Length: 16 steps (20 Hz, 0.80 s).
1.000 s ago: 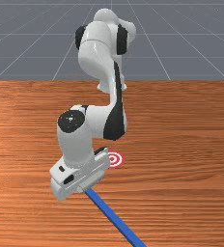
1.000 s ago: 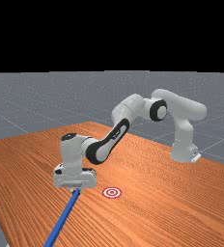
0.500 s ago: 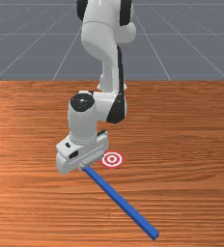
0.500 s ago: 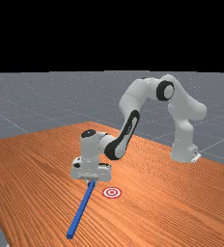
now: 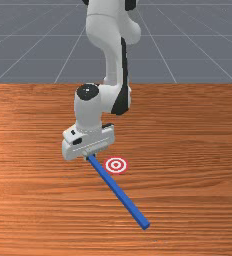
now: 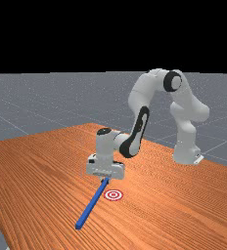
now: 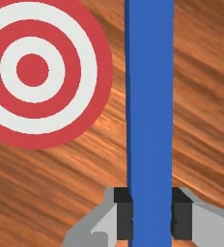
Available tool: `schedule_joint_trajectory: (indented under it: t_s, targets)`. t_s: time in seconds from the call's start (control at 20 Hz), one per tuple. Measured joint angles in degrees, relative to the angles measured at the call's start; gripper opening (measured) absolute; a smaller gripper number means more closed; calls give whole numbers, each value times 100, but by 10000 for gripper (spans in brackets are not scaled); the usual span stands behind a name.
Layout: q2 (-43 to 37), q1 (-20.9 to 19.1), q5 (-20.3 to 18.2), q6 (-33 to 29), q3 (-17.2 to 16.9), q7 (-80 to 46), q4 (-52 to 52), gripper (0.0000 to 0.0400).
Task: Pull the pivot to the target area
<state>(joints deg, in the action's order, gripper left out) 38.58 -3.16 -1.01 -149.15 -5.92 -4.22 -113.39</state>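
Gripper [image 5: 90, 156] has blue pivot [image 5: 119, 191] clamped near one end, front view; target [image 5: 116, 165] just to the front view's right, on table [image 5: 198, 150]. Far view: pivot slants down leftward — target right of it. Wrist view: both fingers [image 7: 182, 222] touch pivot's sides — target nearby, w/ wood btwn.

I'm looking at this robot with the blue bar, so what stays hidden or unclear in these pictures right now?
- Front view: the held end of the blue bar, hidden by the gripper.
- Front view: the upper part of the arm, cut off by the edge.
- Wrist view: part of the target and both bar ends, cut off by the edges.
- Far view: the grip on the bar, too small.
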Motion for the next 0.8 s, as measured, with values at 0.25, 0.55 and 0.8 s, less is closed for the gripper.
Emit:
schedule_joint_trajectory:
  t_s: [0.25,0.55,0.8]
  targets:
    - [-400,-284,-14,-396,235,651,-800,95]
    - [-524,-30,106,-447,7,244,-1025,96]
    - [-797,-461,-172,-652,377,848,-1559,95]
